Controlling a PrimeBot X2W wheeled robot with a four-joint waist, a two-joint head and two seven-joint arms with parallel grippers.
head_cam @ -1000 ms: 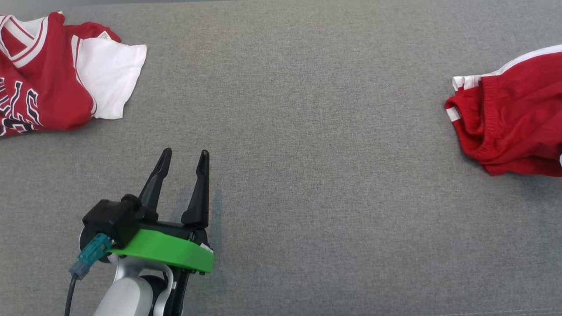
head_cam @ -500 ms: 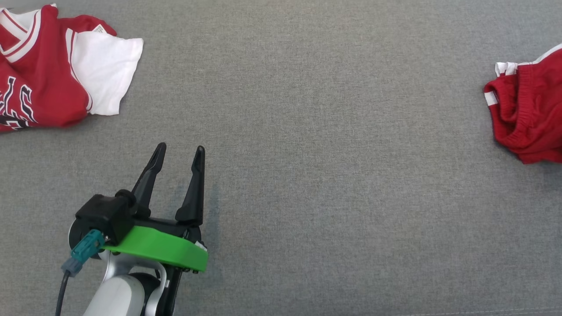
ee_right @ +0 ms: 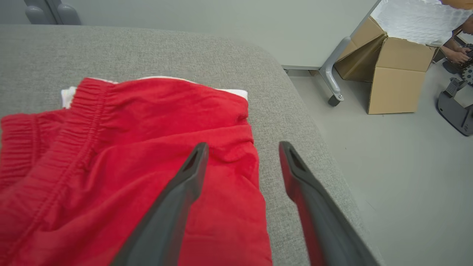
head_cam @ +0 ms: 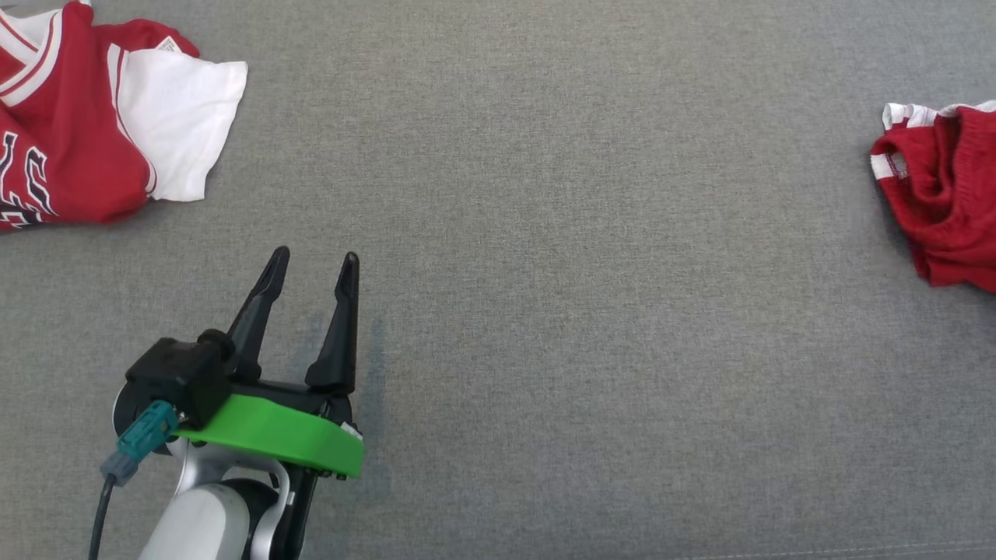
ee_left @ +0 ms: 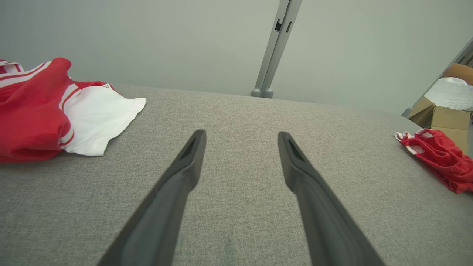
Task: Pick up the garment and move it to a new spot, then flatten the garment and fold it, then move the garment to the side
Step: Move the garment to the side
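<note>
The garment, a pair of red shorts [head_cam: 945, 202] with white trim, lies bunched at the right edge of the grey padded table [head_cam: 591, 295]. In the right wrist view my right gripper [ee_right: 242, 145] hangs open just above the shorts [ee_right: 129, 147], its fingers apart and holding nothing, close to the table's right edge. Over bare fabric at the lower left my left gripper [head_cam: 315, 255] stands open and empty. The left wrist view shows that gripper [ee_left: 241, 133] pointing across the table, with the shorts [ee_left: 439, 155] far to its right.
A red and white jersey [head_cam: 70, 148] lies at the table's far left corner, also in the left wrist view [ee_left: 33, 111]. Past the table's right edge are the floor, a cardboard box [ee_right: 395, 74], a wheeled metal leg [ee_right: 332, 81] and a person's hand [ee_right: 456, 55].
The shorts have slid to the right and bunched up tighter near the table's edge. My right gripper has opened. The head view has shifted slightly; the left gripper stays open.
</note>
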